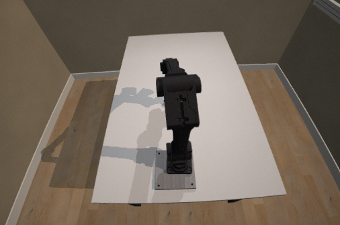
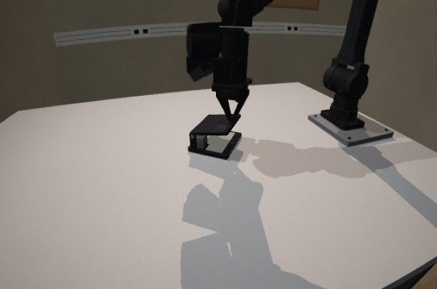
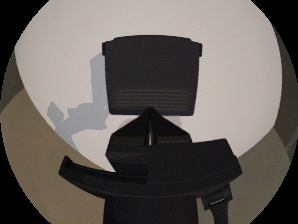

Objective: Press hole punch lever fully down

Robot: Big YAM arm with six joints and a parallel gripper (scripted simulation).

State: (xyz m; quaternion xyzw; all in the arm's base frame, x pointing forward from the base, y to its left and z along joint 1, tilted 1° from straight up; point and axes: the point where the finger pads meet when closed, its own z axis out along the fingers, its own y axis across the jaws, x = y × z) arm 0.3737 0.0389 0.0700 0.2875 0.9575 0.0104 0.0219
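Note:
A black hole punch (image 2: pixel 214 136) stands on the white table, with a pale sheet of paper (image 2: pixel 220 143) in its slot. Its flat lever (image 2: pixel 214 125) is tilted, raised at the far end. My gripper (image 2: pixel 231 115) is shut, points straight down and its fingertips touch the lever's far end. In the wrist view the lever (image 3: pixel 152 76) fills the middle as a dark ribbed plate, with my shut fingertips (image 3: pixel 152 131) at its lower edge. In the top view the arm (image 1: pixel 178 97) hides the punch.
The arm's base plate (image 2: pixel 351 130) is bolted to the table at the right. The table's near right edge (image 2: pixel 410 272) shows in the exterior view.

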